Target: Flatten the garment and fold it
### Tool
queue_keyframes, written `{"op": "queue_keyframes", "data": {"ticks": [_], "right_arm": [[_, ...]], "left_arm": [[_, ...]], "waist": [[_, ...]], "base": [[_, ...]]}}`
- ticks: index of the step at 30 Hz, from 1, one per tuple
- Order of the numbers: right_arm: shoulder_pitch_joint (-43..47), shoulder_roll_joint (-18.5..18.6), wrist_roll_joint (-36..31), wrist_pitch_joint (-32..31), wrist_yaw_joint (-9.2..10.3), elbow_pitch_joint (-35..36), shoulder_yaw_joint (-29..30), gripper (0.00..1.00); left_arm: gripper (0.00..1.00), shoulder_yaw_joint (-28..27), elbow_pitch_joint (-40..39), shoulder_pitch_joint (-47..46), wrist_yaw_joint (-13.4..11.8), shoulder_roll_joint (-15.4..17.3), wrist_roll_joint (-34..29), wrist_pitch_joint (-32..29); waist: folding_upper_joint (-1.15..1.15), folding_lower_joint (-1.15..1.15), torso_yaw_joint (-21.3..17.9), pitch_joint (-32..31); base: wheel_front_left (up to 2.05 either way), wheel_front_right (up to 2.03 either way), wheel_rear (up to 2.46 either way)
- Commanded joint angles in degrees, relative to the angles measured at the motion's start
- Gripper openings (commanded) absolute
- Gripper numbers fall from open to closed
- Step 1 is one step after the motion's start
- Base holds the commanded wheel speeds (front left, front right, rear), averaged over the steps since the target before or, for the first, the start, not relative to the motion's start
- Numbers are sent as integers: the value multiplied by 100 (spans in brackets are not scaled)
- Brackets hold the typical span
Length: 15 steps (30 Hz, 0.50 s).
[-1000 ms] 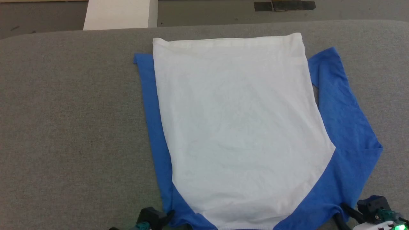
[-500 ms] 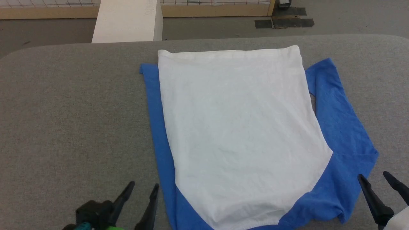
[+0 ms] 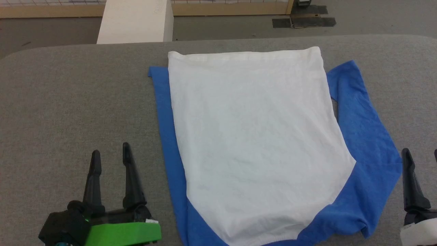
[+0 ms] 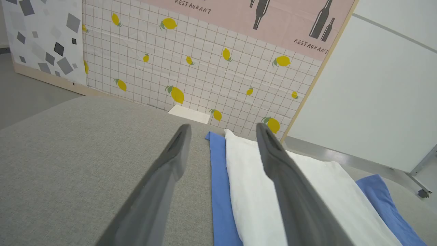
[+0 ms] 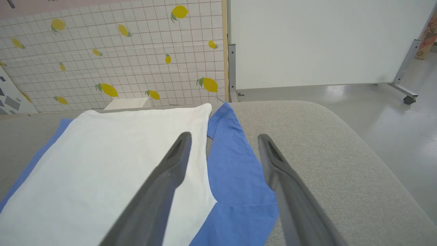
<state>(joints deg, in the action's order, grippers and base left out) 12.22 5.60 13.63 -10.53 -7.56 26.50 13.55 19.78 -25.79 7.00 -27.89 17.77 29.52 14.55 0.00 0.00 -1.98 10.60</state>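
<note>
Shirt [image 3: 252, 143] lies spread flat in the middle of the grey bench [image 3: 68, 95] in the head view, white body facing up with its straight hem at the far side. A narrow blue sleeve runs along its left edge, and a wider, creased blue sleeve bulges out on the right. The left gripper [image 3: 110, 155] sits at the lower left over bare bench, near the blue edge but apart from it, fingers spread and empty. The right gripper [image 3: 420, 151] shows at the lower right edge, just beside the right sleeve, fingers parted with nothing between them. A white block [image 3: 135, 20] stands beyond the bench.

From the left wrist, the left gripper [image 4: 222, 130] has its fingers wide apart above the bench, with the shirt [image 4: 245, 191] lying just to their right below a lemon-patterned wall [image 4: 205, 68].

From the right wrist, the right gripper [image 5: 224, 136] hangs released over the shirt [image 5: 102, 164], above its blue sleeve.
</note>
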Motion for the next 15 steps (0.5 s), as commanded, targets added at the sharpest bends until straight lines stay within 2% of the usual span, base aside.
{"op": "queue_keyframes", "data": {"ticks": [1,5,7,11,15], "right_arm": [[-91,-116,-105,216,8,-119,-4,100],[-90,-239,-218,589,8,-430,-197,100],[-110,-256,-228,673,8,-530,-275,100],[-262,-267,-266,789,8,-600,-290,100],[-532,-270,-212,834,8,-585,-275,100]], "left_arm": [[100,-121,23,-44,98,-224,-246,40],[100,-366,197,44,435,-659,-655,42],[100,-466,253,-57,659,-700,-793,43],[100,-518,493,-634,1135,-288,-1020,-66],[100,-598,644,-1854,1593,289,-953,-1079]], "waist": [[0,0,-24,49],[0,0,-54,161],[0,0,-55,256],[0,0,-45,519],[0,0,-48,972]], "base": [[0,0,0],[0,0,0],[0,0,0],[0,0,0],[0,0,0]]}}
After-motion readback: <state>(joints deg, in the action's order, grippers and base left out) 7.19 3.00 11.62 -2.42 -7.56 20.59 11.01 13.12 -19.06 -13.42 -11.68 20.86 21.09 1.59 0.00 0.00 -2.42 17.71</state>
